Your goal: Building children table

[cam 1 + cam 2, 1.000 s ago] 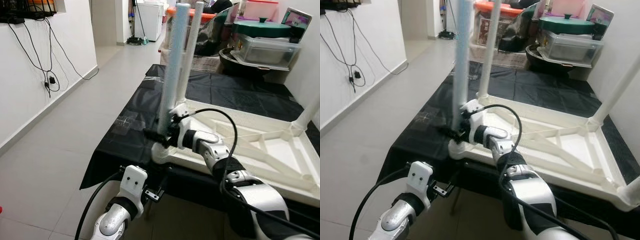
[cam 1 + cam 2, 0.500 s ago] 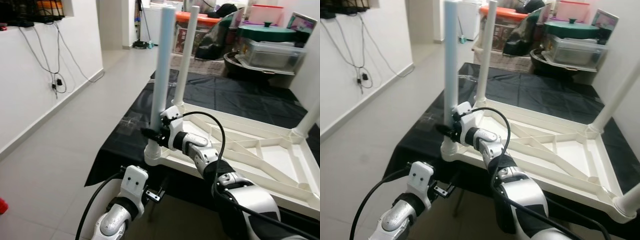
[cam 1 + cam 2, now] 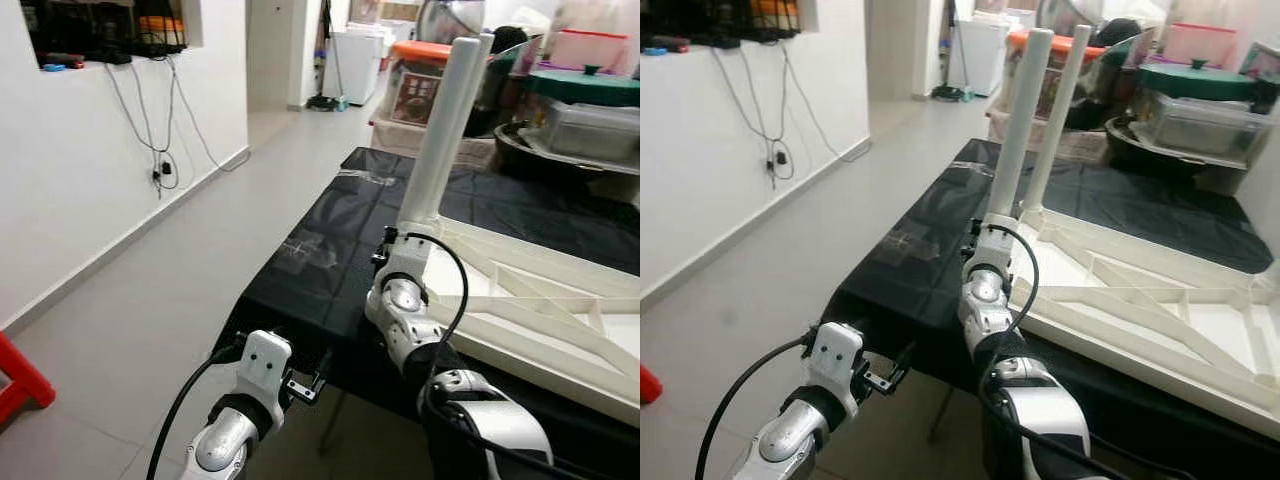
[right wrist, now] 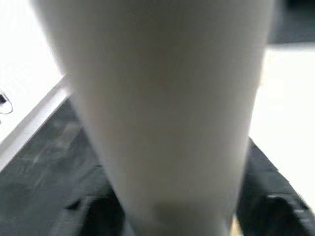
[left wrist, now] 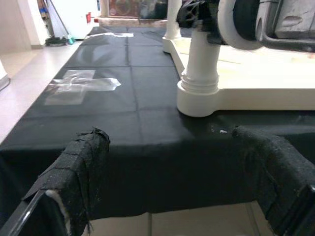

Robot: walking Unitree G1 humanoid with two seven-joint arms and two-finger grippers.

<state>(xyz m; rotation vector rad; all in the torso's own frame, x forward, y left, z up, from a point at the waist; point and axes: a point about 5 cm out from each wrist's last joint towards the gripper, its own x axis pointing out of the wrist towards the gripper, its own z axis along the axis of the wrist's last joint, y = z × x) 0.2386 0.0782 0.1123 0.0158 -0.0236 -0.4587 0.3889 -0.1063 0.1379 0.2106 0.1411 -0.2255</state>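
Black-covered surface (image 5: 98,98) carries upturned white table (image 3: 1160,320); right end effector (image 5: 197,12) probably clamps corner leg (image 3: 1018,125). Left end effector (image 5: 182,182) gapes wide by surface's front edge.

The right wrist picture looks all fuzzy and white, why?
In the right wrist view the white table leg sits right against the lens, far too close to focus, so it blurs. The left wrist view shows that leg's base sharply, and both eye views are clear.

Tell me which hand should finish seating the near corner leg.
Right. The right hand is already closed around the near corner leg just above its socket on the upturned white table. The left hand hangs open by the black table's edge, holding nothing.
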